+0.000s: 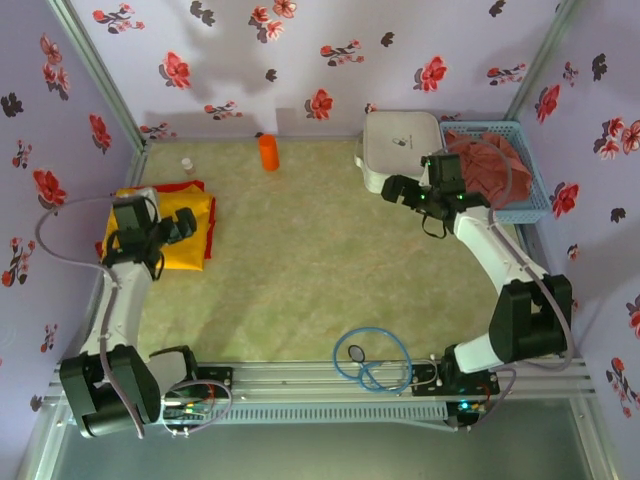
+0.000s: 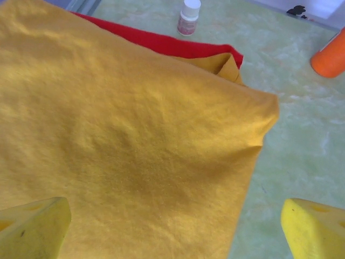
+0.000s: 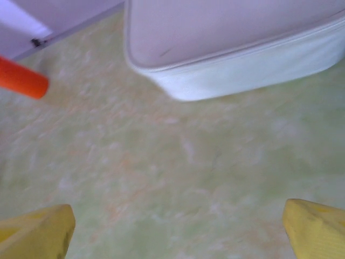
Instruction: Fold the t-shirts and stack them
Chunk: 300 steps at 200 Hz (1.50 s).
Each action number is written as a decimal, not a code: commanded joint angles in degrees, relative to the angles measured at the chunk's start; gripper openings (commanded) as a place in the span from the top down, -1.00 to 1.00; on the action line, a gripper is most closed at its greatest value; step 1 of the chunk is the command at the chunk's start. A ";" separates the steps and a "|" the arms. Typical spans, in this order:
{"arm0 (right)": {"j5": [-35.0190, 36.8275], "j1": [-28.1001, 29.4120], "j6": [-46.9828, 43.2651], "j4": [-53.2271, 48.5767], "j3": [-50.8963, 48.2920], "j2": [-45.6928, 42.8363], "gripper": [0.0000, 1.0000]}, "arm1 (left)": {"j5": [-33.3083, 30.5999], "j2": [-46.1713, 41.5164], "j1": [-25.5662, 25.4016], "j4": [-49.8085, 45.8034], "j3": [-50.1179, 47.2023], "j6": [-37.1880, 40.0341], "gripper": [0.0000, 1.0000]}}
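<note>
A folded golden-yellow t-shirt (image 1: 190, 232) (image 2: 129, 145) lies on top of a folded bright red t-shirt (image 1: 172, 187) (image 2: 172, 44) at the table's left edge. My left gripper (image 1: 183, 224) (image 2: 175, 226) hovers open over the yellow shirt, its yellow fingertips (image 2: 32, 226) wide apart and holding nothing. A crumpled dusty reddish-pink t-shirt (image 1: 492, 162) sits in the blue basket (image 1: 533, 185) at the back right. My right gripper (image 1: 398, 190) (image 3: 178, 229) is open above bare table, just in front of the white case (image 1: 402, 145) (image 3: 232, 48).
An orange cylinder (image 1: 268, 152) (image 2: 330, 54) (image 3: 21, 80) and a small white bottle (image 1: 187, 164) (image 2: 188, 17) stand near the back wall. A blue cable loop (image 1: 372, 358) lies at the front edge. The green mat (image 1: 320, 260) spreads between the arms.
</note>
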 commanded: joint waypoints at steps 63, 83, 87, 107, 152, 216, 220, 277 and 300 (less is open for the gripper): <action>28.02 -0.02 -18.56 32.95 -23.01 -2.95 -0.99 | -4.94 8.54 -3.42 59.22 -26.90 3.36 -1.00; 28.98 -0.16 -20.41 37.38 -24.94 -1.10 -0.99 | -4.42 12.31 -4.24 66.50 -28.61 4.78 -1.00; 28.61 -0.19 -20.83 36.52 -24.54 -1.09 -0.99 | -4.46 12.91 -4.60 67.08 -28.50 5.42 -0.99; 27.67 -0.43 -22.66 43.68 -26.93 -1.34 -0.99 | -4.11 17.78 -5.55 70.00 -27.59 6.91 -0.99; 27.81 -0.98 -20.92 45.13 -32.84 -6.85 -0.99 | -4.45 25.46 -6.41 75.29 -26.43 7.84 -1.00; 28.38 -2.26 -23.53 63.11 -41.39 -1.85 -0.99 | -7.18 25.41 -7.00 64.06 -19.91 7.53 -0.99; 27.89 -2.56 -23.81 65.25 -41.99 -0.95 -0.99 | -7.18 25.29 -7.05 64.01 -19.92 7.53 -0.99; 18.45 -10.12 -17.85 69.04 -40.59 7.00 -0.99 | -6.98 25.35 -7.12 64.20 -20.01 7.71 -0.99; 18.46 -10.12 -17.84 68.56 -40.51 6.50 -0.99 | -6.95 25.35 -7.10 64.13 -20.01 7.72 -0.99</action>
